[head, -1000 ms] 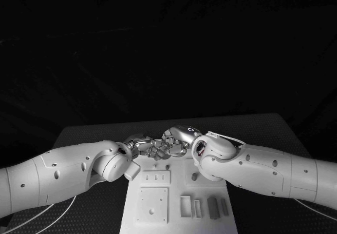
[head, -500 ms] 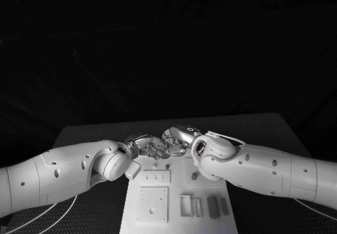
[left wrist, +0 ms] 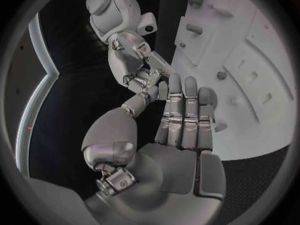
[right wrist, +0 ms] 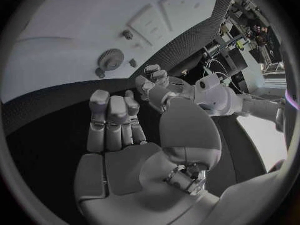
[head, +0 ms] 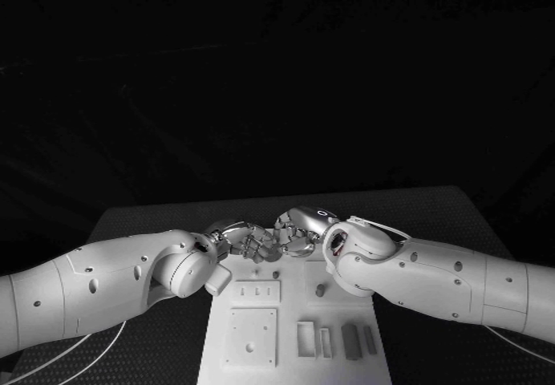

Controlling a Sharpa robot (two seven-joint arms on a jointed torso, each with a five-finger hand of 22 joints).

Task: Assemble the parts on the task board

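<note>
The white task board [head: 295,317] lies in the middle of the table, with several grey parts [head: 335,341] in slots at its near right. My two hands meet above its far end. The left hand [head: 241,241] has straight fingers [left wrist: 184,110] held together, its thumb tip close to them. The right hand [head: 298,233] faces it fingertip to fingertip, and in the right wrist view its fingers [right wrist: 112,116] and thumb stand apart with nothing between them. Whether the left hand [right wrist: 155,84] pinches a small part I cannot tell. A gear [right wrist: 110,60] sits on the board.
A square plate [head: 253,337] lies on the board's near left and small pegs [right wrist: 128,34] stand near the gear. Both forearms cross the board's far half. Black table [head: 439,216] stretches to either side and behind the hands.
The right hand and forearm have shifted slightly to the right. The left hand's fingers have stayed about where they were.
</note>
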